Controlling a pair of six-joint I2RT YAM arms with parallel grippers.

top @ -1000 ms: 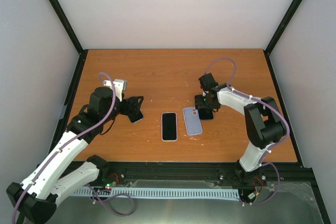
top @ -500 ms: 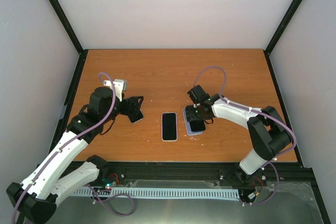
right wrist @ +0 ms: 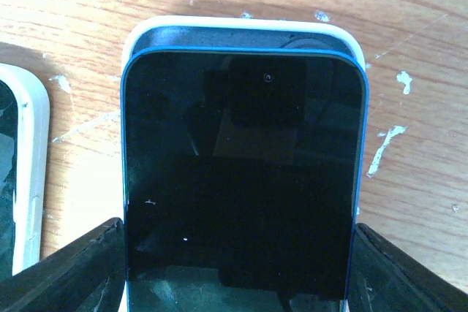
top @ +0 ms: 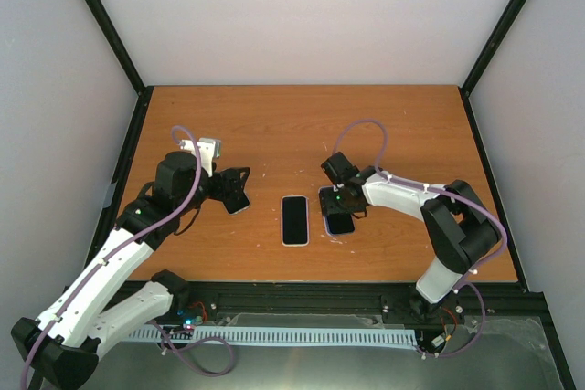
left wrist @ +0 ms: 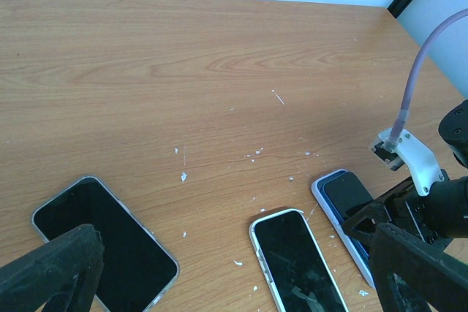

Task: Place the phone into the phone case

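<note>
- Top view: your right gripper [top: 340, 215] holds the blue phone [top: 341, 223] flat over the phone case [top: 326, 226], just right of a white-edged phone [top: 294, 219]. Your left gripper [top: 234, 192] hovers over a third phone [top: 239, 203].
- Left wrist view: its jaws are spread wide and grip nothing.
- Right wrist view: both fingers [right wrist: 66, 272] press the blue phone's sides. The case's white rim shows past its top edge. You cannot tell whether it is seated.

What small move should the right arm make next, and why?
Probably slide the blue phone slightly away from the wrist, then lower it. The right gripper holds it over the case, but the case's far rim shows beyond the phone's top edge, so they look misaligned.
</note>
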